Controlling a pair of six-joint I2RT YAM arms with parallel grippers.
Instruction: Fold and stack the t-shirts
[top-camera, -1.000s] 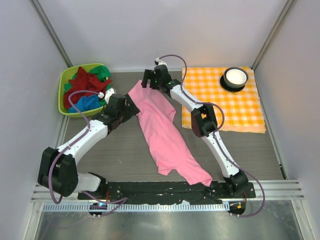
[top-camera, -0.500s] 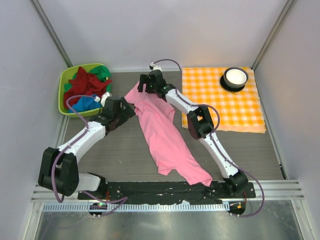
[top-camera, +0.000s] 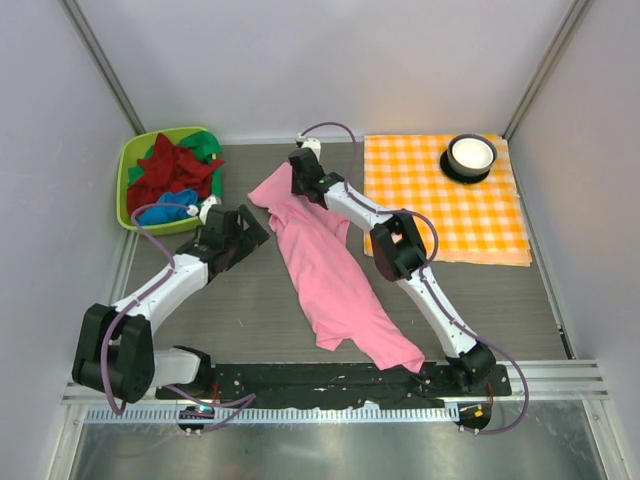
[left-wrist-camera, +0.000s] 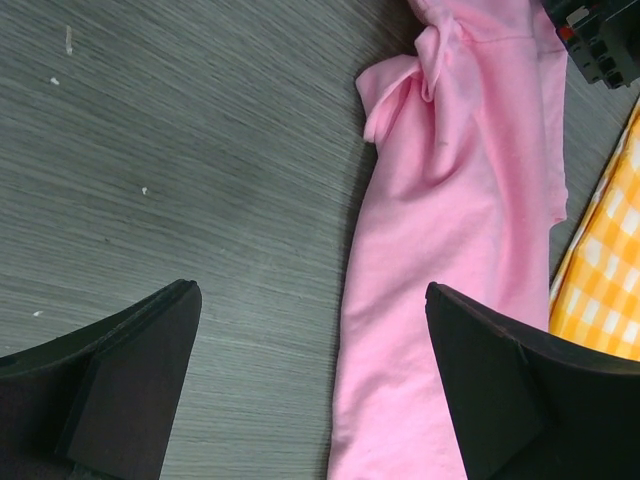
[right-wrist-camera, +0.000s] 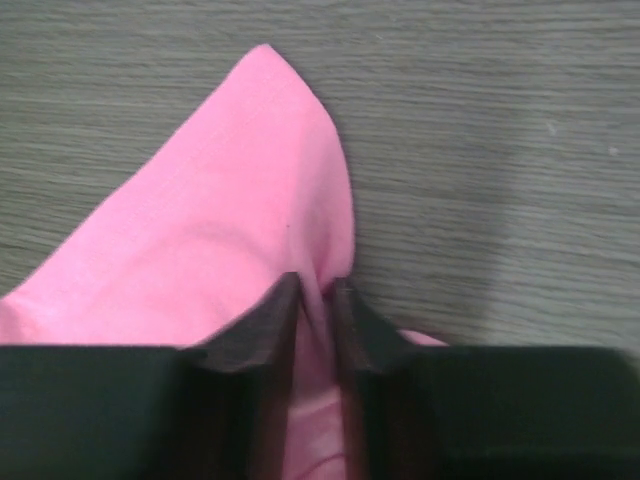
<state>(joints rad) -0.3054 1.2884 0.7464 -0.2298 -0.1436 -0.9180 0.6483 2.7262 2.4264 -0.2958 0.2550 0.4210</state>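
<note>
Leftward, loose t-shirts (top-camera: 165, 172) in green basket (top-camera: 122, 187).

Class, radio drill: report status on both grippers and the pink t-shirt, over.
Left gripper: fingers open, over table beside pink t-shirt. Right gripper: fingers pinching its far edge. T-shirt unfolded. Other t-shirts in green basket, clear of it.

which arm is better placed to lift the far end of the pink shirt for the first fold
Right. The right gripper pinches a fold of the pink shirt at its far end. The left gripper hangs open over the table beside the shirt's edge, gripping nothing.
</note>
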